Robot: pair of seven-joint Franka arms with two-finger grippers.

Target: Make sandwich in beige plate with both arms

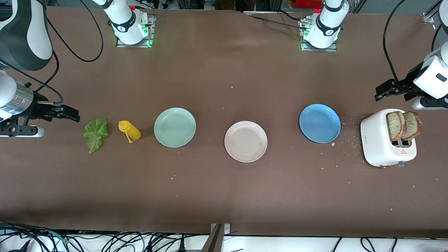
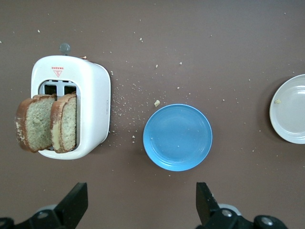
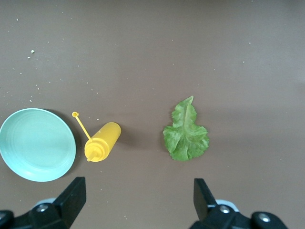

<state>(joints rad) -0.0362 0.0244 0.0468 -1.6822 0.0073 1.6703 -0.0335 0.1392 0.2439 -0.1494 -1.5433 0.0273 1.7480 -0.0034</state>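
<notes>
While both arms are waiting, the left gripper (image 1: 379,91) and right gripper (image 1: 75,114) are hanging wide open, empty; the ridged beige plate (image 1: 245,141) is sitting bare.

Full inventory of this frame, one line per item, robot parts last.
beige plate: 1, pale beige, mid-table, nothing but a crumb on it
mint-green plate: 1, toward the right arm's end
blue plate: 1, toward the left arm's end
toaster: 1, white, beside the blue plate
bread slices: 2, brown, standing in the toaster slots
lettuce leaf: 1, green, flat on the table
mustard bottle: 1, yellow, standing between the lettuce and the mint-green plate
crumbs: scattered, mostly around the toaster
left pincer: open, above the table by the toaster
right pincer: open, by the lettuce
</notes>
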